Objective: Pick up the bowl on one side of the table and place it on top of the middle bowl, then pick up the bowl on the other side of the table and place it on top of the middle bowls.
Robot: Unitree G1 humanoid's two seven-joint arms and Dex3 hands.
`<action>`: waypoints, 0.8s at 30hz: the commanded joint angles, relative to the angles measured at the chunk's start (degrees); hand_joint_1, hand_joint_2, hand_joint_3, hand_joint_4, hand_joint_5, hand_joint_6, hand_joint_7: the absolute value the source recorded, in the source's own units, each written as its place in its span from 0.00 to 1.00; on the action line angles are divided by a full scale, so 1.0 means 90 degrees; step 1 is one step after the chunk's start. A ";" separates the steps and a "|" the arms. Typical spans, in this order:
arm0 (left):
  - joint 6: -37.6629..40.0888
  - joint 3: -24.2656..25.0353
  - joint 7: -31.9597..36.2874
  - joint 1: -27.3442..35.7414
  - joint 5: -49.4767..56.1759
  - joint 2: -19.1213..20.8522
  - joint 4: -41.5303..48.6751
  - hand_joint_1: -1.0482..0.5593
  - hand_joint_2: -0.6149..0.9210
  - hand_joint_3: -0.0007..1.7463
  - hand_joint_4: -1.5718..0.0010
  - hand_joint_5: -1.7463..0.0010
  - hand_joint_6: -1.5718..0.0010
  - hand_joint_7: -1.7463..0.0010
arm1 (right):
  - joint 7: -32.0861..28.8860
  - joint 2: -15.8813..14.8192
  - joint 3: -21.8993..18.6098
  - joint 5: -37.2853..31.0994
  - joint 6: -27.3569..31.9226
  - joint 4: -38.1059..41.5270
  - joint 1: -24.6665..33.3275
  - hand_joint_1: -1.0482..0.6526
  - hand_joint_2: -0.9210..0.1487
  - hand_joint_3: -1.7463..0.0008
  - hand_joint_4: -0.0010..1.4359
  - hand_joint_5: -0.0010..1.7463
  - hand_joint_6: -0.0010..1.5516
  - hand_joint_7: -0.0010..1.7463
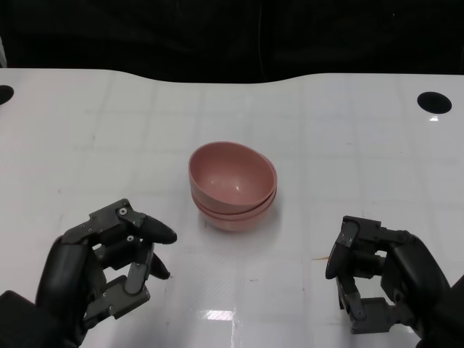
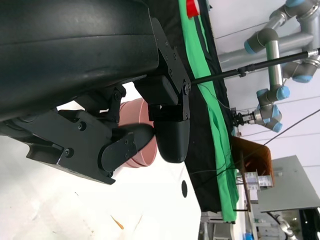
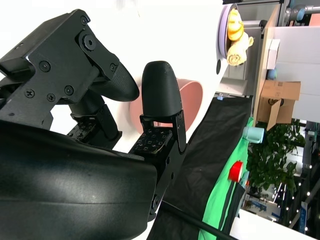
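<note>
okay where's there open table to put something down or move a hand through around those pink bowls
Bare white table lies on either side of the stacked pink bowls, and behind them up to the dark far edge. The strip between the left hand and right hand is also free. Only the center is occupied; both hands hold nothing.

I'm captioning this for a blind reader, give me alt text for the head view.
A stack of pink bowls sits mid-table on a white table, the top bowl tilted. The robot's left hand and right hand hover near the front edge, holding nothing.
</note>
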 commanded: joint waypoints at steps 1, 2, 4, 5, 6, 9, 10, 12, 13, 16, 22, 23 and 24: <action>0.0186 0.0165 -0.0224 -0.0127 -0.0276 -0.0025 0.0130 0.61 0.71 0.72 0.47 0.03 0.46 0.20 | 0.0086 -0.0090 -0.0141 0.0144 -0.0034 0.0053 -0.0054 0.60 0.56 0.13 0.63 1.00 0.54 0.81; 0.0275 0.0201 -0.0265 -0.0154 -0.0345 -0.0031 0.0128 0.61 0.70 0.73 0.47 0.03 0.46 0.19 | 0.0108 -0.0094 -0.0154 0.0164 -0.0015 0.0063 -0.0072 0.60 0.56 0.13 0.63 1.00 0.55 0.81; 0.0431 0.0262 -0.0334 -0.0182 -0.0449 -0.0046 0.0110 0.60 0.68 0.75 0.46 0.03 0.46 0.18 | 0.0160 -0.0100 -0.0176 0.0203 0.0037 0.0067 -0.0092 0.60 0.56 0.13 0.63 0.99 0.55 0.80; 0.0482 0.0285 -0.0362 -0.0187 -0.0481 -0.0053 0.0099 0.60 0.68 0.75 0.46 0.03 0.46 0.17 | 0.0183 -0.0101 -0.0183 0.0218 0.0058 0.0063 -0.0094 0.60 0.56 0.13 0.63 0.98 0.55 0.79; 0.0546 0.0303 -0.0381 -0.0196 -0.0523 -0.0068 0.0087 0.60 0.68 0.76 0.46 0.03 0.45 0.17 | 0.0214 -0.0102 -0.0190 0.0233 0.0064 0.0072 -0.0098 0.60 0.56 0.13 0.63 0.98 0.55 0.79; 0.0586 0.0333 -0.0464 -0.0232 -0.0582 -0.0138 0.0123 0.60 0.67 0.77 0.46 0.03 0.45 0.17 | 0.0259 -0.0107 -0.0209 0.0244 0.0075 0.0079 -0.0102 0.59 0.56 0.14 0.63 0.96 0.55 0.78; 0.0557 0.0333 -0.0495 -0.0245 -0.0568 -0.0162 0.0153 0.61 0.66 0.78 0.45 0.03 0.45 0.17 | 0.0265 -0.0109 -0.0215 0.0240 0.0071 0.0080 -0.0103 0.60 0.56 0.14 0.63 0.96 0.55 0.77; 0.0560 0.0329 -0.0524 -0.0259 -0.0542 -0.0208 0.0176 0.61 0.66 0.80 0.45 0.03 0.45 0.17 | 0.0279 -0.0113 -0.0228 0.0225 0.0049 0.0092 -0.0103 0.60 0.55 0.14 0.63 0.95 0.55 0.77; 0.0579 0.0319 -0.0521 -0.0261 -0.0511 -0.0225 0.0175 0.61 0.66 0.81 0.45 0.03 0.44 0.17 | 0.0286 -0.0116 -0.0235 0.0221 0.0036 0.0101 -0.0103 0.60 0.56 0.14 0.63 0.95 0.55 0.77; 0.0558 0.0311 -0.0543 -0.0269 -0.0436 -0.0254 0.0202 0.62 0.66 0.81 0.44 0.03 0.43 0.17 | 0.0292 -0.0131 -0.0237 0.0185 0.0011 0.0099 -0.0090 0.60 0.56 0.15 0.63 0.95 0.55 0.77; 0.0565 0.0383 -0.0626 -0.0318 -0.0447 -0.0260 0.0269 0.62 0.65 0.83 0.44 0.02 0.44 0.15 | 0.0294 -0.0101 -0.0220 0.0177 -0.0007 0.0122 -0.0106 0.60 0.55 0.15 0.62 0.95 0.55 0.77; 0.0579 0.0395 -0.0634 -0.0323 -0.0453 -0.0262 0.0272 0.62 0.65 0.83 0.44 0.02 0.44 0.15 | 0.0291 -0.0099 -0.0217 0.0174 -0.0003 0.0120 -0.0110 0.60 0.54 0.15 0.62 0.95 0.55 0.77; 0.0576 0.0410 -0.0649 -0.0345 -0.0454 -0.0258 0.0291 0.62 0.65 0.83 0.44 0.02 0.44 0.15 | 0.0283 -0.0093 -0.0215 0.0170 0.0016 0.0119 -0.0125 0.60 0.54 0.15 0.62 0.95 0.55 0.77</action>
